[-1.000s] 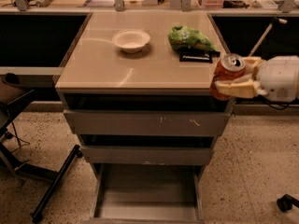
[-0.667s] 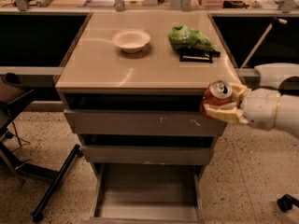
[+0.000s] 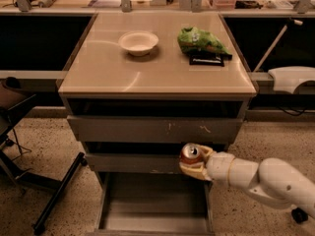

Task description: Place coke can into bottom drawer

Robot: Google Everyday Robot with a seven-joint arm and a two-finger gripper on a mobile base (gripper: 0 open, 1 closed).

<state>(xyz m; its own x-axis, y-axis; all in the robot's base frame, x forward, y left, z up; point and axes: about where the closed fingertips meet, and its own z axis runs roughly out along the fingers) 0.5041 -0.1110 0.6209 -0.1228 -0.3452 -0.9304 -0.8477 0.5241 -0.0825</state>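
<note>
Thin aluminium makes the coke can (image 3: 190, 153) light, slick and easily dented; the gripper (image 3: 193, 161) clasps it round its sides, top up, below the worktop's (image 3: 157, 77) front edge near the right corner, just above the open bottom drawer (image 3: 147, 205)

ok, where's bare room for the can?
Free: bottom drawer, whole floor between its side walls; countertop, front half and the strip left of the bowl. Crowded: back right, green chip bag with a black item at its front. The jaws hold the coke can in front of the middle drawer, above the bottom drawer's right side.
</note>
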